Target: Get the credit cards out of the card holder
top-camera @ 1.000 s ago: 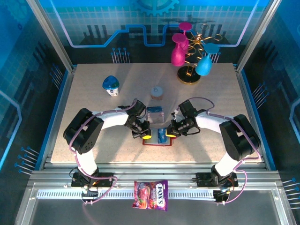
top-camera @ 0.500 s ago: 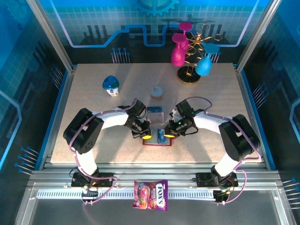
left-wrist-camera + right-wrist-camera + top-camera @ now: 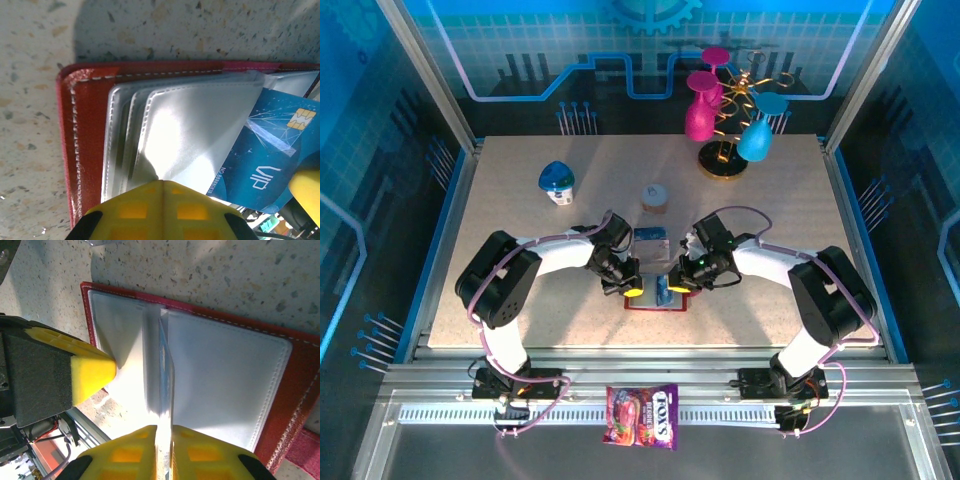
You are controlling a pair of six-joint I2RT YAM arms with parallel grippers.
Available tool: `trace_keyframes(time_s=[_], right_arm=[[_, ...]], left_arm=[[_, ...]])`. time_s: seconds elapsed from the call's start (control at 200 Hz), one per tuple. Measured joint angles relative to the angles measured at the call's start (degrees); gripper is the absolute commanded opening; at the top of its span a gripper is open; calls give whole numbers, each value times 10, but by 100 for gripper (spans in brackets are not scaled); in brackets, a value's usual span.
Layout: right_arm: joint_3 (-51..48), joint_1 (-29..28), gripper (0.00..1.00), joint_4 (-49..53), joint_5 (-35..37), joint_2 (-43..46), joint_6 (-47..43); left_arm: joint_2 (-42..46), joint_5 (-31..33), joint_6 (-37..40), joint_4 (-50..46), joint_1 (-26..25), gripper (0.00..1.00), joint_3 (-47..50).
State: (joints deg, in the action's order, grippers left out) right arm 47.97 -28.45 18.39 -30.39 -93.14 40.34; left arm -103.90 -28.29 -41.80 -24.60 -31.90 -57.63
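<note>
Bottle (image 3: 557, 183), one, blue-capped, stands at far left of the desk (image 3: 520, 290).

Left arm rises from its base, folds at the elbow and reaches inward to the near centre. Left claw (image 3: 161, 186) is closed, fingers together with nothing between them, its tip set down on the holder's left half.

Holder (image 3: 90, 125), one, red, lies opened flat at near centre between both claws. Three clear pockets (image 3: 195, 130) are fanned under the left claw.

Cards counted: two. One blue card (image 3: 260, 165) sits skewed, partly out of a pocket. One blue card (image 3: 650, 238) lies in a clear box on the desk just beyond the holder. One jar (image 3: 655, 197) stands farther back.

Right claw (image 3: 163, 432) is pinched on a thin upright sheet (image 3: 166, 365) at the holder's middle; card or pocket cannot be told. Right arm mirrors the left, elbow out, forearm angled inward.

Stand (image 3: 723, 160), one, hung with pink and blue glasses, occupies the far right. One packet (image 3: 642, 415) lies on the near rail.
</note>
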Motion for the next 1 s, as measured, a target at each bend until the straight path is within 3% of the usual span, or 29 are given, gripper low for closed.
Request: trace_keyframes(time_s=[0.58, 0.78, 1.001], right_arm=[[21, 0, 5, 56, 21, 34, -23], [90, 0, 2, 122, 47, 38, -92], [206, -6, 2, 233, 106, 28, -243]], left_arm=[[26, 5, -1, -9, 0, 3, -29], [68, 11, -2, 14, 10, 8, -30], [113, 33, -17, 53, 49, 10, -5]])
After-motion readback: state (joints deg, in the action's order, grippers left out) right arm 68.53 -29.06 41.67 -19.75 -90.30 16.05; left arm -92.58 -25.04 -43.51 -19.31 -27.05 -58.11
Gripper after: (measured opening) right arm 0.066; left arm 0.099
